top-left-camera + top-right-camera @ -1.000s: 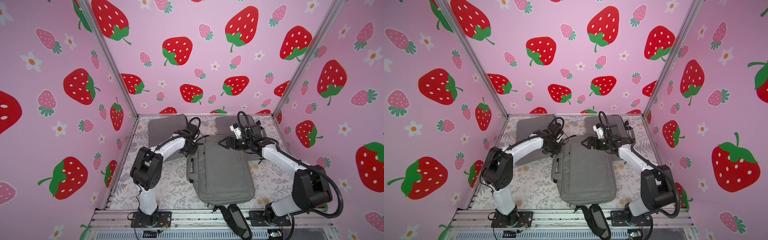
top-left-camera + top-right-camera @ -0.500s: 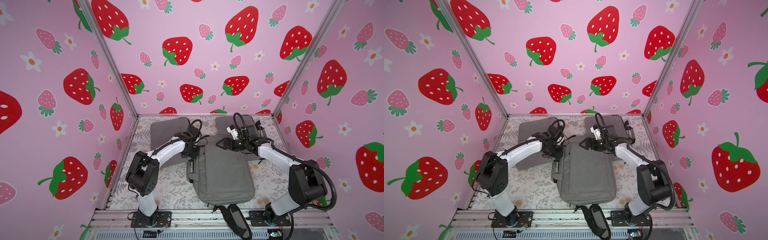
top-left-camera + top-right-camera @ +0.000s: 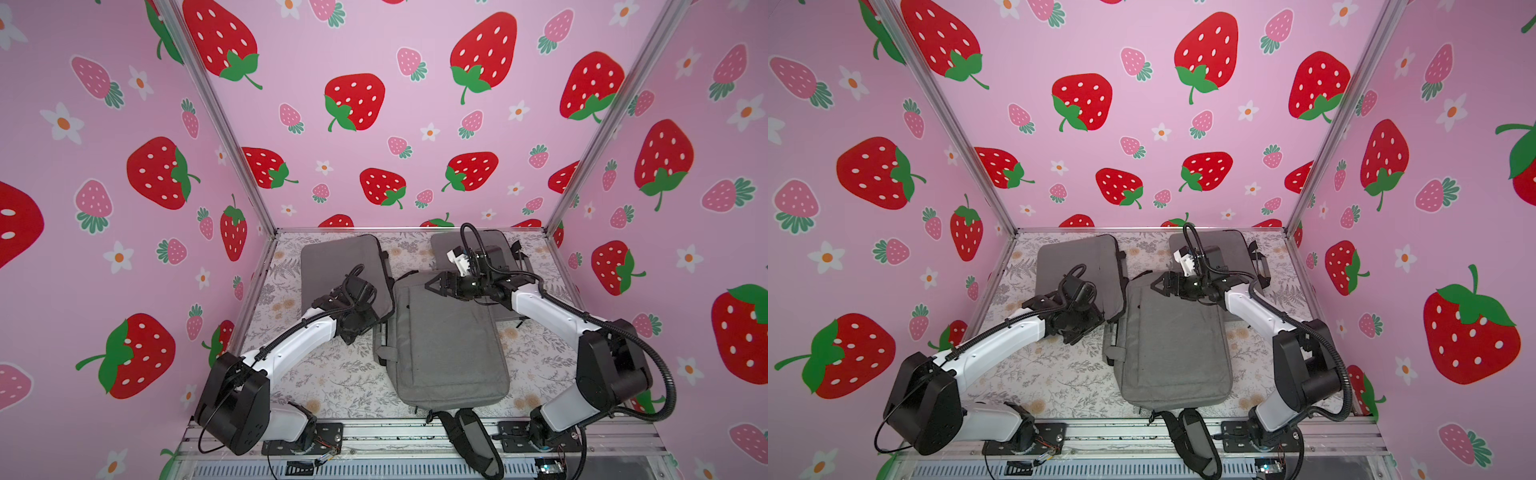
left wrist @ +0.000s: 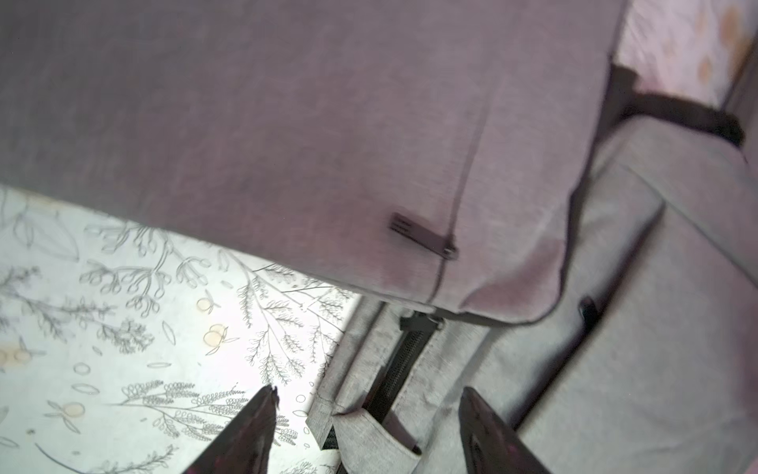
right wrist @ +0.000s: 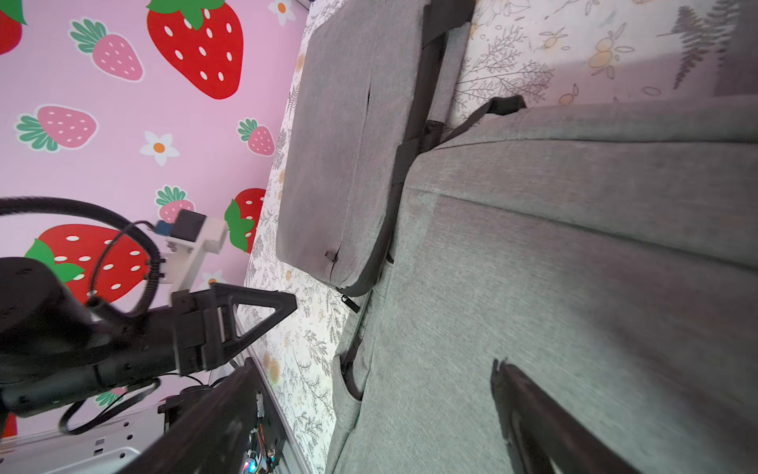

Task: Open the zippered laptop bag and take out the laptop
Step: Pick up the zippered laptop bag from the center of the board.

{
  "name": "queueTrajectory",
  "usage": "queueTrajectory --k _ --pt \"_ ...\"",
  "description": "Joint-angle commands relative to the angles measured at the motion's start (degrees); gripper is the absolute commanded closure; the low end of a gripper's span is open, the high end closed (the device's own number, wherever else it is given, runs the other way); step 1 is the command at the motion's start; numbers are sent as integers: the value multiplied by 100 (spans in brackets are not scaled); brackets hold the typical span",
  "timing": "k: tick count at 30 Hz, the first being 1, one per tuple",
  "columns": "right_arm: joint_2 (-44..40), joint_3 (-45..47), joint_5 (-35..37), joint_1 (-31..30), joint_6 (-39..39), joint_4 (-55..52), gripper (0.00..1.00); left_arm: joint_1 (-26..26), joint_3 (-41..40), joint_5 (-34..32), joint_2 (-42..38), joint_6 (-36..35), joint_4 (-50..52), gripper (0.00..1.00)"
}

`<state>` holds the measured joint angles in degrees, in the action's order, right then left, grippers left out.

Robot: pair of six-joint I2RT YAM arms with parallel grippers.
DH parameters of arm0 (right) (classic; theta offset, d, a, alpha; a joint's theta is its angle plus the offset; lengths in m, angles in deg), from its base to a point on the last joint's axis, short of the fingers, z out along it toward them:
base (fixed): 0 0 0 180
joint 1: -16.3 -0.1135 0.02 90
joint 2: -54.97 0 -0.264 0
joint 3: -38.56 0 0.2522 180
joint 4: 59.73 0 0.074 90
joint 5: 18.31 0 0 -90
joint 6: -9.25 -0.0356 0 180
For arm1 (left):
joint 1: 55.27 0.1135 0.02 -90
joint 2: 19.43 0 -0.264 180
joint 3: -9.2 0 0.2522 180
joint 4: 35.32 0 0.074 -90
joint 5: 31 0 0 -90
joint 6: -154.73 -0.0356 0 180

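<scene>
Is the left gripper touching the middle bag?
Cannot tell. Left wrist view: left gripper open astride an edge of the middle bag; no plain contact or gap.

grey fabric laptop bag (image 3: pixel 449 349) lies flat in the middle.

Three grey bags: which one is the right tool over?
Middle bag: lighter grey, nearest the front, strap trailing off the edge; right tool hangs over its far end. Back-left bag and back-right bag lie behind it.

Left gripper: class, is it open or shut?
Open. The left gripper shows both fingertips wide apart in its wrist view, clamping nothing.
</scene>
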<state>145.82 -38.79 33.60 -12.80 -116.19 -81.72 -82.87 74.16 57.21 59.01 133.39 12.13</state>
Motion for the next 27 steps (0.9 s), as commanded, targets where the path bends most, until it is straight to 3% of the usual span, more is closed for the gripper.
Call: queueTrajectory --k 1,5,10,15,17,23,27 --pt "188 -221 25 -130 -209 28 7 88 -344 -376 -53 1929 -661 25" --pt "313 -293 35 -226 -221 32 7 94 -654 -518 198 2547 -1497 24" --pt "466 -390 3 -288 -168 6 8 233 -952 -564 491 2782 -2238 24" --pt "673 -447 -55 -374 -96 67 9 509 -810 -569 708 2468 -2383 29" --pt "757 -500 -77 -419 -51 67 10 588 -826 -479 781 2441 -2511 38" --pt "940 -681 -49 -600 50 57 15 808 -821 -299 732 2262 -2622 82" --pt "987 -670 410 -936 -75 348 22 1074 -352 -170 638 1748 -2266 97"
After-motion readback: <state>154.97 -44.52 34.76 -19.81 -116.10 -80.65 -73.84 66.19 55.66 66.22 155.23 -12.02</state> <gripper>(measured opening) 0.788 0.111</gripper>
